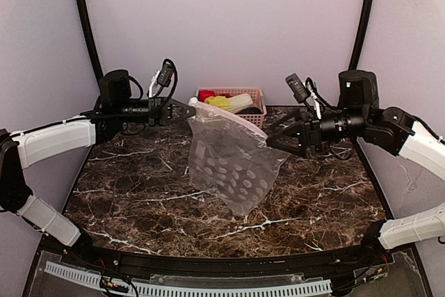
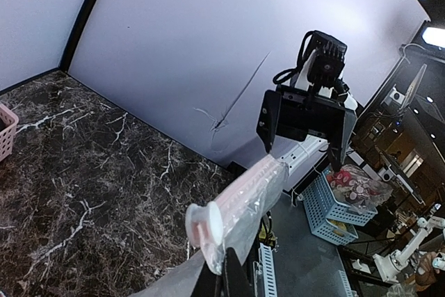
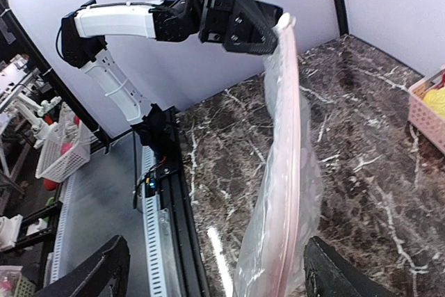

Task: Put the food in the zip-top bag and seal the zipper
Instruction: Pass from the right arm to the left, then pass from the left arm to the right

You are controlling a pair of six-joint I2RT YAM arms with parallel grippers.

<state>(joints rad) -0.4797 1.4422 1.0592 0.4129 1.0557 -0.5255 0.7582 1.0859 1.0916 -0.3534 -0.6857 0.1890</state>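
Over the middle of the marble counter [image 1: 132, 186], the zip-top bag [image 1: 229, 161] hangs apart from the food it is meant to take. My left gripper [image 1: 186, 110] is pinched tight on one end of the mouth edge. It carries the bag so the dotted body drapes toward the counter; I cannot tell whether the bottom touches. My right gripper [image 1: 272, 142] stands with its jaws spread wide, and the zipper [image 3: 285, 144] runs between them ungripped. I judge it has just let go of the other end, leaving the bag to my left gripper. The cabbage [image 1: 235, 102] and red bell pepper [image 1: 206, 94] sit in the pink basket [image 1: 259, 117] at the far edge, just behind the bag. Nothing shows inside the bag.
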